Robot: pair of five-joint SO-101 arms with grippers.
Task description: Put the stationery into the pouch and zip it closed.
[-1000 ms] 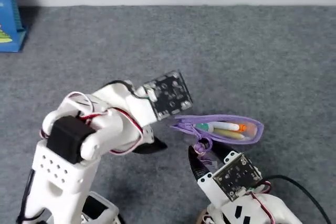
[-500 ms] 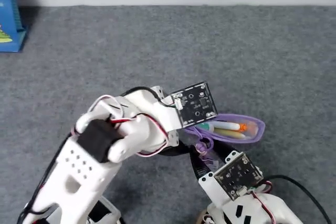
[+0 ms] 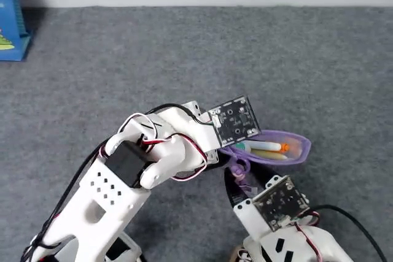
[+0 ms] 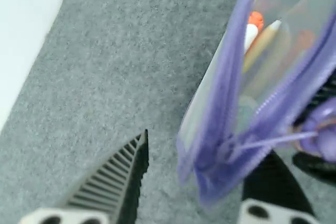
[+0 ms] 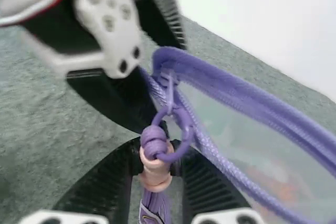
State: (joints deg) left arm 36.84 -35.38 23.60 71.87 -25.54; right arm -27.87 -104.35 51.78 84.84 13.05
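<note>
The pouch (image 3: pixel 288 151) is held up by its zip end over the grey tabletop (image 3: pixel 184 47) with its mouth gaping. The stationery (image 3: pixel 265 148) can be seen inside it through the clear wall, so the filling is judged done and only the zipping left.

The pull cord (image 5: pixel 157 150) at the pouch's zip end is grasped by the right pincer (image 5: pixel 156 184). Its two fingers are clenched just under the cord's knot and pink bead, presumably so that the slider can be drawn along the teeth toward the pouch's far end.

The left pincer (image 4: pixel 194 195) is closing and is set astride that same zip end. One finger stands just beside the pouch on its bare-tabletop side and the other on its pull-cord side. The pouch's corner lies between them, not yet pinched. This placing is judged to be for bracing: were the corner clamped, the pouch would be kept from sliding after the cord when it is pulled.
</note>
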